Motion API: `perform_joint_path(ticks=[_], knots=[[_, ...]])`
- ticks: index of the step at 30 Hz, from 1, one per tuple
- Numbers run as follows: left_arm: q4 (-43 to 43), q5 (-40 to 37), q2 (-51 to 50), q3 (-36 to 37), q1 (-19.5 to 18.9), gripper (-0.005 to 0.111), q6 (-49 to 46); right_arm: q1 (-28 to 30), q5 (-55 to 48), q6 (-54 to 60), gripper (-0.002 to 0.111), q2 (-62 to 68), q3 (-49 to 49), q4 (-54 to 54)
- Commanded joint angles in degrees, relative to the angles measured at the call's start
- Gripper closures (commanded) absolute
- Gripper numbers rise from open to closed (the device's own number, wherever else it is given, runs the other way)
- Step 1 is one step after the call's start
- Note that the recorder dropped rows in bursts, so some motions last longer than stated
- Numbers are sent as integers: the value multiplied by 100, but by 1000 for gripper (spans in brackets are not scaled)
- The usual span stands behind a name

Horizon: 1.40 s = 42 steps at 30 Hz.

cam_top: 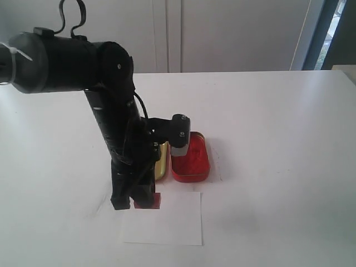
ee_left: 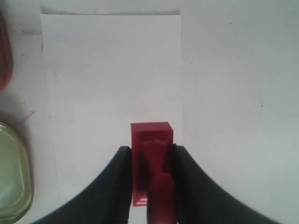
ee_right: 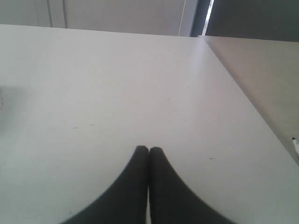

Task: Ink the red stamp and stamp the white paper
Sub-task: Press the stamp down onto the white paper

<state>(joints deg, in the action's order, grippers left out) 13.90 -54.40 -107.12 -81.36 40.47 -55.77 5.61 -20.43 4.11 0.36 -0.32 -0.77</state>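
Note:
My left gripper (ee_left: 150, 150) is shut on the red stamp (ee_left: 150, 142), both black fingers pressed on its block. The stamp (cam_top: 148, 201) hangs over the top left corner of the white paper (cam_top: 167, 223), well above the sheet and not touching it. In the left wrist view the white paper (ee_left: 112, 79) spreads out under the stamp and looks blank. The open red ink-pad tin (cam_top: 192, 158) lies just beyond the paper, with its gold lid (cam_top: 162, 161) beside it. My right gripper (ee_right: 149, 149) is shut on nothing, over bare table, and does not show in the exterior view.
The left arm (cam_top: 117, 122) stands over the gold lid and hides part of it. The gold lid's edge (ee_left: 14, 172) and a sliver of the red tin (ee_left: 3, 56) show in the left wrist view. A table edge (ee_right: 243, 93) runs close to my right gripper.

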Motion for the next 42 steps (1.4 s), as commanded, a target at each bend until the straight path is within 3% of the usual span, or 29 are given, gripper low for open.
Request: perform_joint_path(ticks=[1,7,23,42], knots=[[-15,106,-97,11,90,107,-210,18,81,-1,108,-36,32,47],[-177,470,-369,11,310,107,-187,18,81,-1,108,-36,32,47],[-201,880,-654,11,310,107,90,18,81,-1,108,-36,32,47],[-197,856,-842,11,310,107,262,18,81,-1,108,-36,32,47]])
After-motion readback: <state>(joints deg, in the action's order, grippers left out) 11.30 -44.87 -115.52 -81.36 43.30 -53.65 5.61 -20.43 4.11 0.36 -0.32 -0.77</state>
